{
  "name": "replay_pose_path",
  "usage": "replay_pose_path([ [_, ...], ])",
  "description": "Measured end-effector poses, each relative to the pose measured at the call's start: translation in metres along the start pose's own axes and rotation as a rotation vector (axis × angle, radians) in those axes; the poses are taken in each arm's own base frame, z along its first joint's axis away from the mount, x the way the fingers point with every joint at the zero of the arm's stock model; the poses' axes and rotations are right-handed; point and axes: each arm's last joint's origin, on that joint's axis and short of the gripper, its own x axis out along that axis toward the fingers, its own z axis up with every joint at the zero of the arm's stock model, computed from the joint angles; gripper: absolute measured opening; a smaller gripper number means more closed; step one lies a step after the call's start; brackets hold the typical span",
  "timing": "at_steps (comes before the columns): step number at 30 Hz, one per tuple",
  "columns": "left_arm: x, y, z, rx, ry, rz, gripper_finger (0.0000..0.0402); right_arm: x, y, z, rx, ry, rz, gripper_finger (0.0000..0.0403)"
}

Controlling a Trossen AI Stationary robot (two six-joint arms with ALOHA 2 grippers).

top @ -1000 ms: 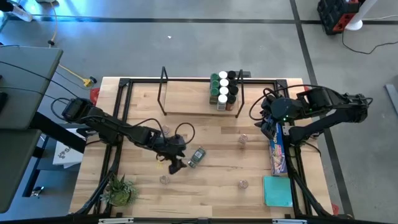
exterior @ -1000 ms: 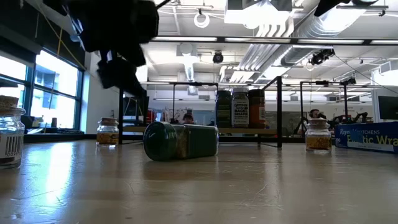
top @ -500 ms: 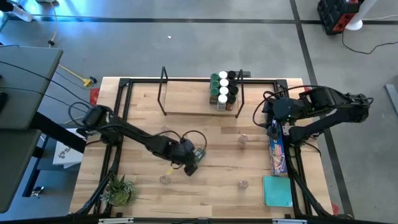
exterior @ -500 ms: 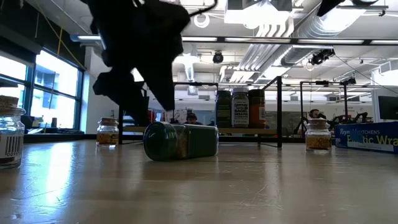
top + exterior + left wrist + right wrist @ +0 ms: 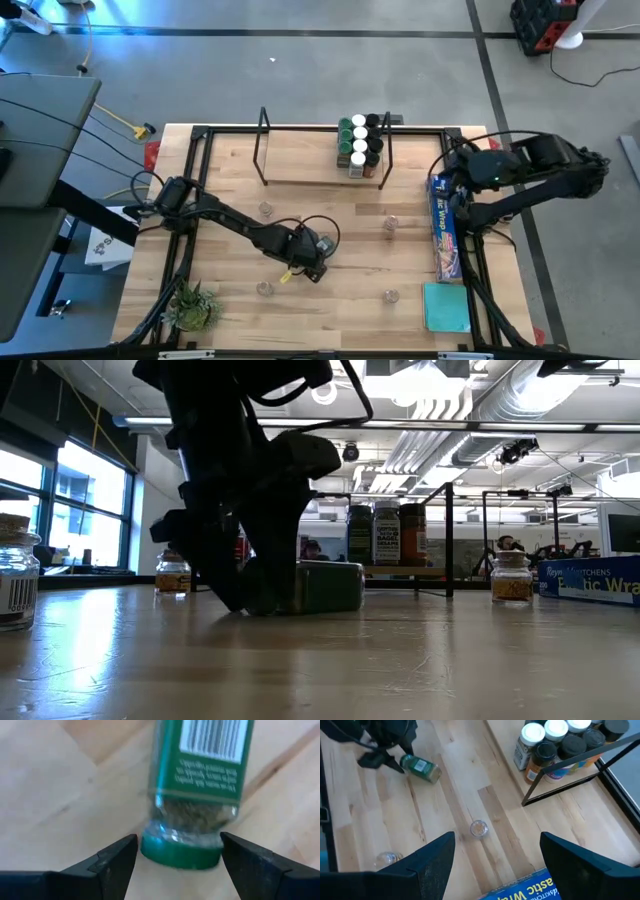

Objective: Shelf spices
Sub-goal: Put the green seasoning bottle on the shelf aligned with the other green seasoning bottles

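Note:
A green-lidded spice jar (image 5: 321,245) lies on its side mid-table, with its green label (image 5: 200,755) uppermost. My left gripper (image 5: 311,265) is down at the table beside it, open, one finger on each side of the jar's green lid (image 5: 181,854). The shelf (image 5: 320,172) stands at the far edge, with several jars (image 5: 362,140) grouped at its right end. Cork-lidded jars stand loose on the wood (image 5: 265,209) (image 5: 390,225) (image 5: 264,288). My right gripper (image 5: 448,190) waits, open, above the right edge. My left gripper brackets the lid end (image 5: 181,854) of the lying jar, coming slanted down from the table's left side, with the fingers (image 5: 117,860) in line with the jar's length. I cannot tell whether either finger touches the lid. The jar rests on its side on the table.
A long blue wrap box (image 5: 445,230) and a teal pad (image 5: 445,305) lie along the right edge. A small green plant (image 5: 193,305) sits at the near left corner. Another clear jar (image 5: 391,295) stands near the front. The shelf's left part is bare board.
My left gripper has swung toward the table's right and come down at the green jar, ending with its fingers around the lid. The jar has shifted slightly along the table. My right arm has drawn back toward the right edge.

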Motion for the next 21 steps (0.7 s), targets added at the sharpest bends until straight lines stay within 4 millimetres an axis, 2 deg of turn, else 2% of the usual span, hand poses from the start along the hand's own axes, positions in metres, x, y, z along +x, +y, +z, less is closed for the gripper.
replay_pose_path([
  [6, 0.004, 0.002, 0.003, 0.089, -0.059, 0.036, 0.027, -0.009, -0.007, -0.006, 0.058, -0.047, -0.008, 0.0287],
  [8, 0.007, 0.002, 0.004, 0.099, -0.046, 0.035, 0.025, -0.01, -0.008, -0.007, 0.079, -0.054, -0.007, 0.0287],
  [11, 0.008, 0.002, 0.007, 0.113, -0.015, 0.01, 0.02, -0.011, -0.008, -0.007, 0.089, -0.057, -0.005, 0.0287],
  [15, 0.004, 0.006, 0.013, 0.125, 0.053, -0.026, 0.0195, -0.011, -0.008, -0.006, 0.088, -0.06, -0.003, 0.0287],
  [18, -0.009, 0.009, 0.022, 0.107, 0.182, -0.126, 0.0195, -0.011, -0.006, -0.003, 0.047, -0.083, 0.031, 0.0287],
  [21, -0.038, 0.009, 0.033, 0.059, 0.319, -0.3, 0.0195, -0.01, 0.0, 0.004, -0.054, -0.135, 0.106, 0.0287],
])
